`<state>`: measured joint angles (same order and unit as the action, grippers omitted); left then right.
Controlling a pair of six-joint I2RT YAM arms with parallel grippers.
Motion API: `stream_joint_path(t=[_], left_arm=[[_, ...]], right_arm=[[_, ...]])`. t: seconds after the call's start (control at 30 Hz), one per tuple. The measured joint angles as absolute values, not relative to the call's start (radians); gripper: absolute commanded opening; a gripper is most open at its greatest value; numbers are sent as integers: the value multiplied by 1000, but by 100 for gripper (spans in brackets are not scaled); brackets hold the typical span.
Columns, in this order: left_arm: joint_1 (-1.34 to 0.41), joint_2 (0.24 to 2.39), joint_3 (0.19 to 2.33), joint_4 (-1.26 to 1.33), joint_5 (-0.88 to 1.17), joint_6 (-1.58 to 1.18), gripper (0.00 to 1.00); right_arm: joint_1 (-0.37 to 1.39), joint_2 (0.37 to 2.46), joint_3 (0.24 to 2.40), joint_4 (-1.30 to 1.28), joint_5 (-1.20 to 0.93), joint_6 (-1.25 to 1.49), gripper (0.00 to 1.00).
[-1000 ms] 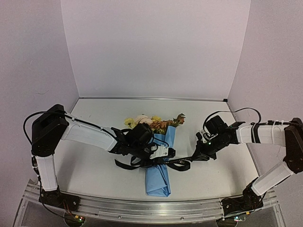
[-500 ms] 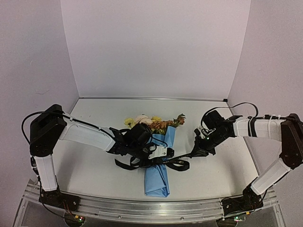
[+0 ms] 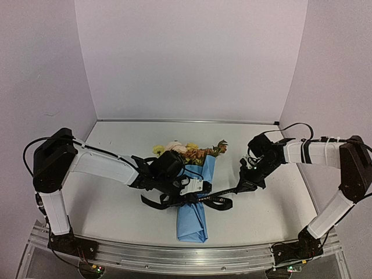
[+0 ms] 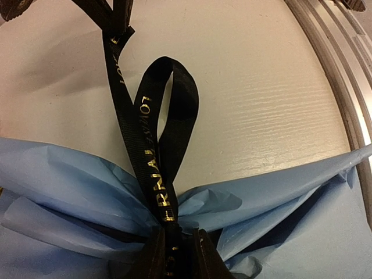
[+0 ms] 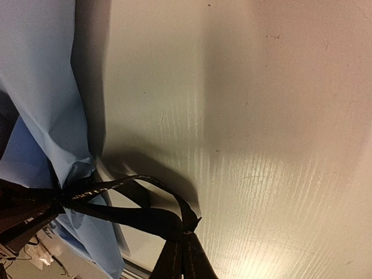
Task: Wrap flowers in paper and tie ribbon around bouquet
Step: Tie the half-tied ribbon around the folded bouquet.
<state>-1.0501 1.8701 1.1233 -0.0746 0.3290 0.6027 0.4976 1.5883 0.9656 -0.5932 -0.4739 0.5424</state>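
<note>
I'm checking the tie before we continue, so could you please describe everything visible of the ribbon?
The ribbon is a narrow black band with pale gold lettering. It cinches the light blue paper, one loop spread over the table. The right pincer grips a taut strand; the left pincer flanks the knot.

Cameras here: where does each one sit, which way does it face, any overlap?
Top external: above and behind the bases, facing down and forward over the table; shows both arms, left gripper, right gripper.
Left wrist: on the left arm, facing along its fingertips at the ribbon crossing the paper.
Right wrist: on the right arm, facing the table past its fingers pinching the ribbon.
Shared: ribbon and paper in all three.
</note>
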Motion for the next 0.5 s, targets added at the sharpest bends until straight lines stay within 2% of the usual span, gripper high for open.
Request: stream_joint_path(t=[0.2,0.5], left_arm=[[-1042,1814,1122,-67,329,530,34],[-994,1544,984,155,251,143,36]], right_arm=[[499,1586,975,-643,-461,525,31],[570,1517,993,-760,-414,492,34]])
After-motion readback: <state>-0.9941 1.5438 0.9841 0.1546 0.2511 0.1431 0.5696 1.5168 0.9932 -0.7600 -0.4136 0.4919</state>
